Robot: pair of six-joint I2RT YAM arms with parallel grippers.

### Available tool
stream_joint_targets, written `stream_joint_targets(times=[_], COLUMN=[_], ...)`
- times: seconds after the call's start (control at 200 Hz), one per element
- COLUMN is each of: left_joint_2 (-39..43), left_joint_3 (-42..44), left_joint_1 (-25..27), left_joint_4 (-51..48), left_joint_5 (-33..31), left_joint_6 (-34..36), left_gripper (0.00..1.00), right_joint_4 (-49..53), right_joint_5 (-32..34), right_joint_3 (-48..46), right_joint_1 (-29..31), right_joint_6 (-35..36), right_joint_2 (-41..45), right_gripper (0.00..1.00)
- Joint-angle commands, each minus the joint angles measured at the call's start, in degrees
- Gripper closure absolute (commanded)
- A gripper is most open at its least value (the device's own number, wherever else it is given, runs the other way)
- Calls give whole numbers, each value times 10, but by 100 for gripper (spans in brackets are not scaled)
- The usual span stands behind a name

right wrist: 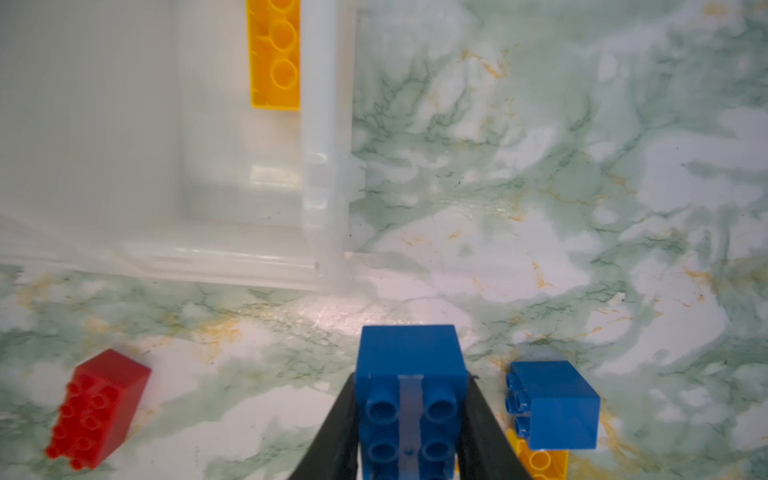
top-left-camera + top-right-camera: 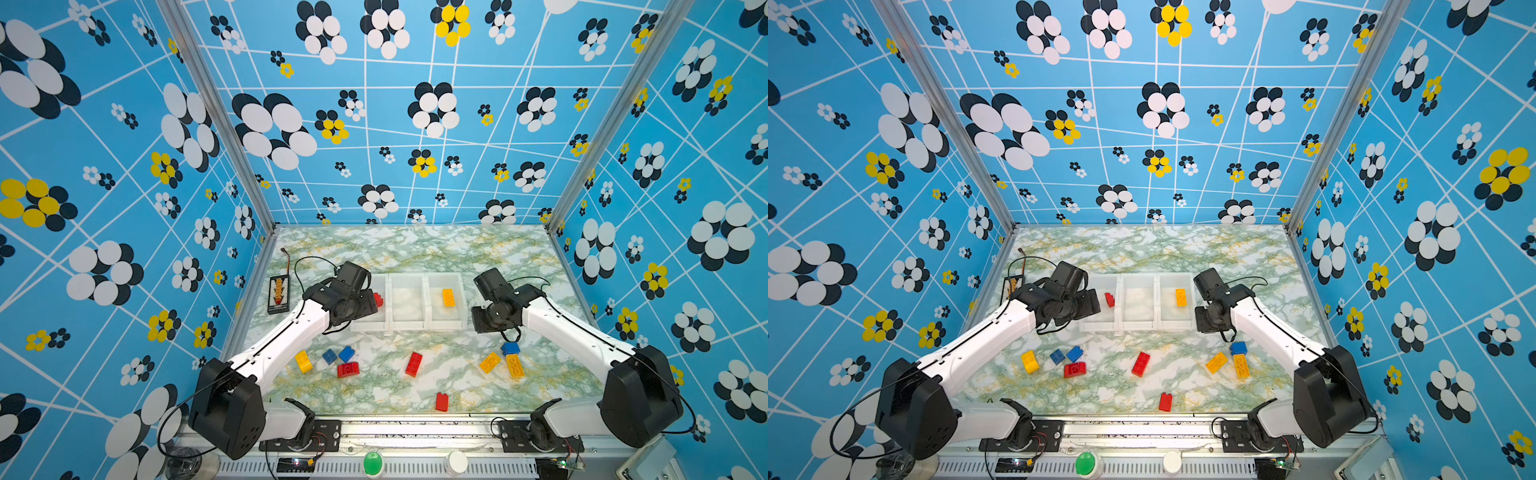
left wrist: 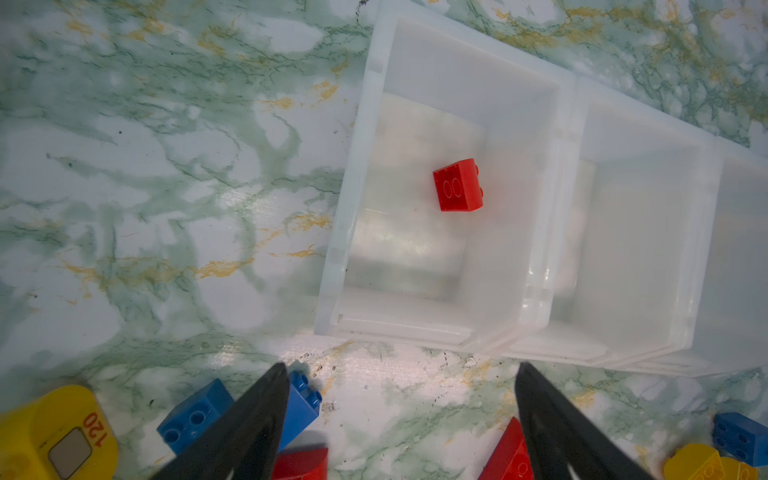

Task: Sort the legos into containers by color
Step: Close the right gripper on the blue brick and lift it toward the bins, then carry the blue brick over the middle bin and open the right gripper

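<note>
Right end effector [image 1: 411, 388] first: its two black fingers [image 1: 336, 432] are pinching a blue square studded plastic brick [image 1: 409, 353] by its sides, studs turned toward the wrist camera. That brick is clear of the green-veined marble-look tabletop [image 1: 540, 166]. Just beside the end effector lies a second blue plastic brick [image 1: 552, 405] on its side, right next to an orange plastic brick [image 1: 540, 461]. Off to its other side, well apart, sits a long red studded brick [image 1: 97, 409]. Ahead of the fingertips stands the row of three white translucent plastic containers [image 1: 324, 166], and the nearest one holds a long orange brick [image 1: 275, 54], hollow underside up, against the wall.

Over to the left end effector [image 3: 399, 370]: its fingers [image 3: 249, 428] are spread wide and grip nothing. Ahead of it, the end container [image 3: 351, 216] of that row holds a small red square brick [image 3: 457, 185] on its side. Close by one finger lie two small blue bricks [image 3: 195, 415], and beyond them a yellow plastic brick [image 3: 54, 436]. In a top view, a lone red brick [image 2: 441, 402] lies farthest back from both end effectors, near the tabletop's front edge.
</note>
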State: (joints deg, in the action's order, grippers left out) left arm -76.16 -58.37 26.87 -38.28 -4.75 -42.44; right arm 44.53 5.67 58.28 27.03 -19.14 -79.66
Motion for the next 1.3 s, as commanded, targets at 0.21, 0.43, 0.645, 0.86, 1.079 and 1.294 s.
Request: stream_joint_targets(times=[0.21,0.43,0.645,0.86,1.079,1.294], left_joint_2=[43,60,80,105,108,108], left_joint_3=[39,58,81,99,101,101], left_joint_1=[-29,-52,-82,-110,-124,-130], left_joint_4=[9,17,26,28,28,35], left_joint_5=[27,46,69,90,100,109], left_joint_6=[6,15,29,48,62,73], left_gripper=[11,10,8,6,3,1], right_joint_4=[21,3,-16,-26,-4,31], right_joint_5=[-43,-58,-66,-75,-68,-64], right_joint_3=[127,221,289,357,433,489], right_joint_1=[48,104,150,169,170,170], right_joint_6=[-48,-66,-81,-86,-73,-75], right_joint_2=[-30,-112,-196,-282,-363,-424], right_gripper=[67,67,68,68,68,68])
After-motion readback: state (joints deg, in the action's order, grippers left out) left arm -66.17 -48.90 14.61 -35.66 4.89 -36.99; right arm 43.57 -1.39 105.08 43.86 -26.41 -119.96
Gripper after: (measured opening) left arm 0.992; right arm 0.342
